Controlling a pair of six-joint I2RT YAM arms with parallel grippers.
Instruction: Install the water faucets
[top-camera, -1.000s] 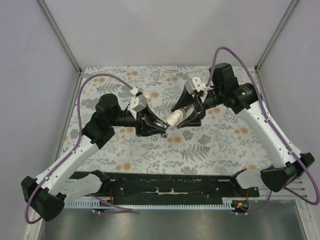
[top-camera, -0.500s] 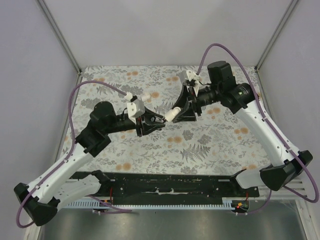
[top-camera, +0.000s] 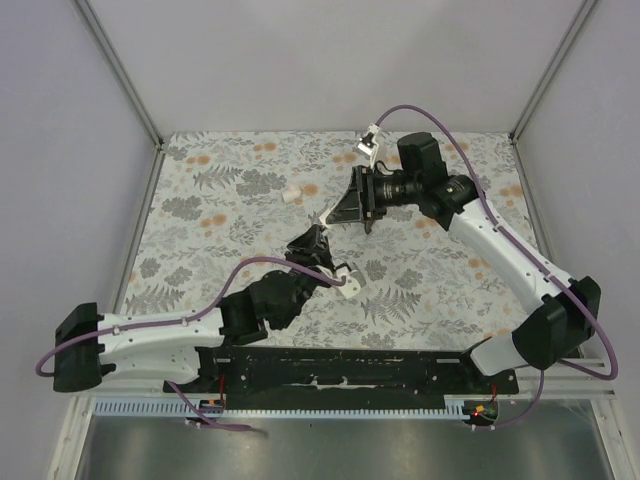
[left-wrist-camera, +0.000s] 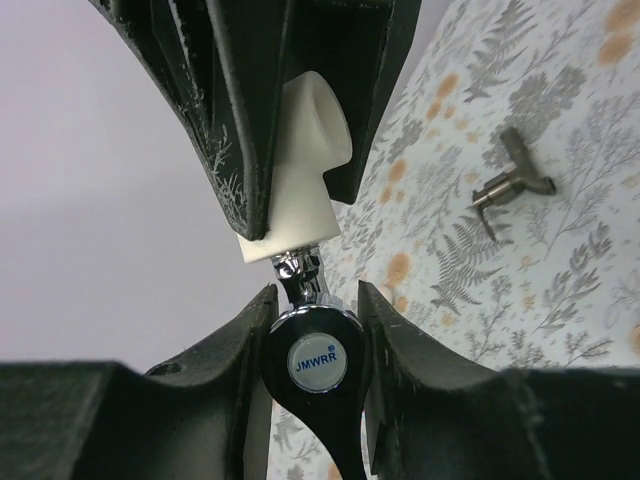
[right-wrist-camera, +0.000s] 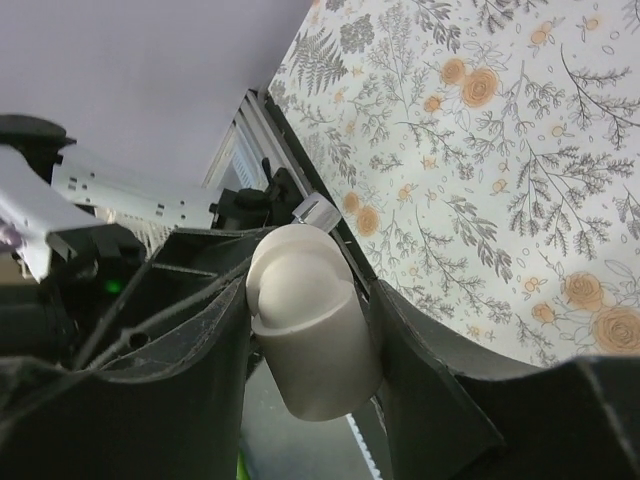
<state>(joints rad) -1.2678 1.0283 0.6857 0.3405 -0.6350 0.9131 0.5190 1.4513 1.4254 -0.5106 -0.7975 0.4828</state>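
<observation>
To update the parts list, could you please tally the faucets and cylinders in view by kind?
Chrome faucets: 2 (held faucet in the left fingers, loose faucet on the floral cloth)
White cylinders: 2 (held cylinder in the right fingers, loose cylinder on the cloth)
Total: 4

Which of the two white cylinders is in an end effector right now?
The white cylinder clamped in the right end effector; the other cylinder lies loose on the table.

Faucet (left-wrist-camera: 318, 365) in left tool (left-wrist-camera: 317, 295), seemingly touching cylinder (left-wrist-camera: 300, 170) in right tool (right-wrist-camera: 310, 300), above table (top-camera: 450, 290).
</observation>
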